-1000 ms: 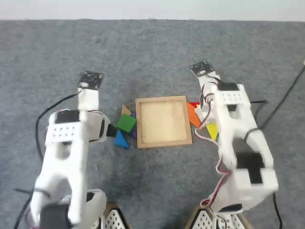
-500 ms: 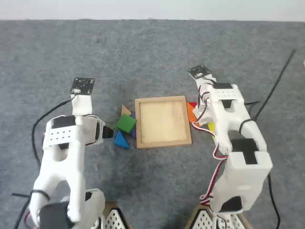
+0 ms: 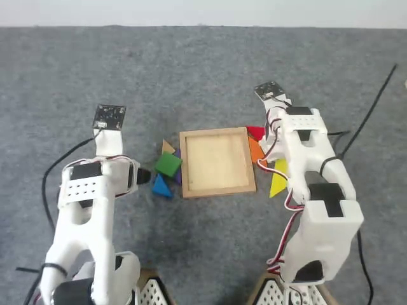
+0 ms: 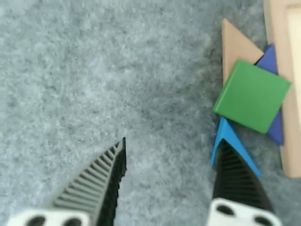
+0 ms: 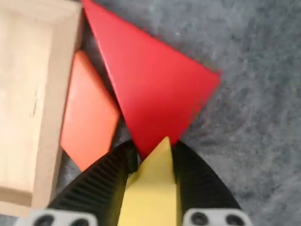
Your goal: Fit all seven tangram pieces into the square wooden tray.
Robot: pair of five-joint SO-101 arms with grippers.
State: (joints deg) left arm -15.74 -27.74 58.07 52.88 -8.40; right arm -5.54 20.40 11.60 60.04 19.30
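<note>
My right fingers (image 5: 117,169) are clenching on the yellow triangle (image 5: 150,188), one finger on either side, so that its point is leading out ahead of me where I am able to aim it. Just beyond that point the red triangle (image 5: 150,89) is lying flat on the grey desk (image 5: 254,56). Left of it the orange piece (image 5: 89,117) is resting along the right wall of the tray (image 5: 56,94) (whether my yellow tip is touching the red one, I cannot tell). The tray's floor is lying bare, so I am judging that nothing is fitted yet and that this triangle is meant for a corner.

My left fingers (image 4: 113,174) are spread wide and gripping nothing, hanging over the desk left of the tray, probably waiting their turn. Beside one of them the light blue triangle (image 4: 228,139) is lying. The green square (image 4: 251,96) is overlapping the dark blue piece (image 4: 273,63), with the tan triangle (image 4: 235,47) on its far side. All four are crowding the tray's left wall, within my easy reach.
</note>
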